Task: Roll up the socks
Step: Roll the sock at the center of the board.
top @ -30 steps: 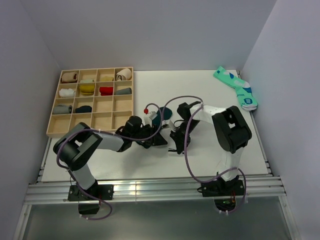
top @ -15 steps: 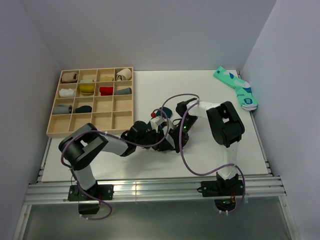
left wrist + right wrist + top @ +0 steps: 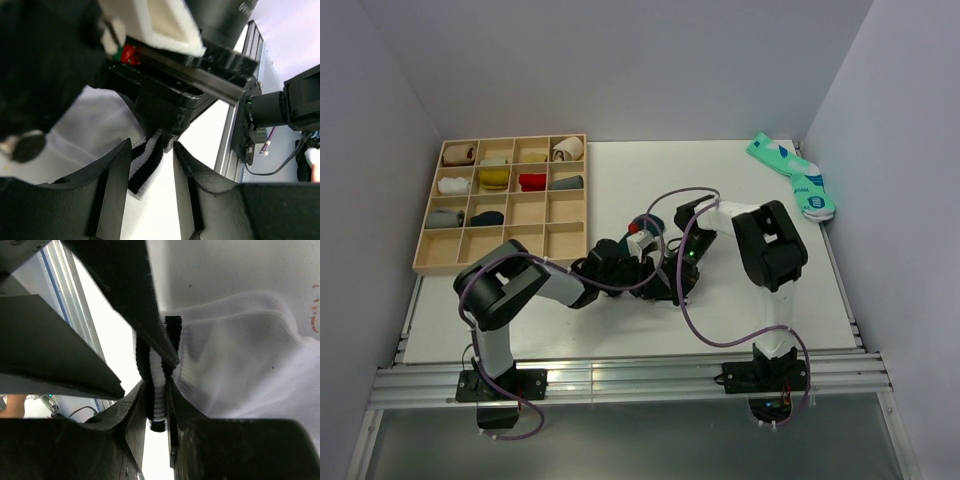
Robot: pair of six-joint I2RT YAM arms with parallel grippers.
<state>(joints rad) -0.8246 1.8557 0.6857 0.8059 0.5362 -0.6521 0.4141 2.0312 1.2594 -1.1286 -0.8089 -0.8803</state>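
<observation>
The white table point(image 3: 740, 310) carried a wooden tray point(image 3: 587, 190) of compartments toward 10 o'clock, with several rolled socks point(image 3: 494, 179) in its far rows. A mint-green pair point(image 3: 795, 180) lay at 2 o'clock, well apart from the arms. Both arms reached inward and met near the table's middle.

The dark green sock point(image 3: 653, 222) lay at 12 o'clock from that meeting point, its red mark toward 9 o'clock, partly hidden behind the wrists. From above, the white sock could not be made out under the two black heads.

In the top view the left gripper point(image 3: 652, 278) and right gripper point(image 3: 672, 280) sat just beside each other. In the right wrist view, the right gripper point(image 3: 156, 385) was clenched on the black-striped cuff of the white sock point(image 3: 235, 365), whose body spread away toward 3 o'clock. The cuff edge stood upright between the pads.

In the left wrist view, the left gripper point(image 3: 151, 145) was released, its jaws apart. The same striped cuff point(image 3: 146, 162) hung between them, close to the 9 o'clock finger point(image 3: 112, 190), with a bright gap on the other side.
</observation>
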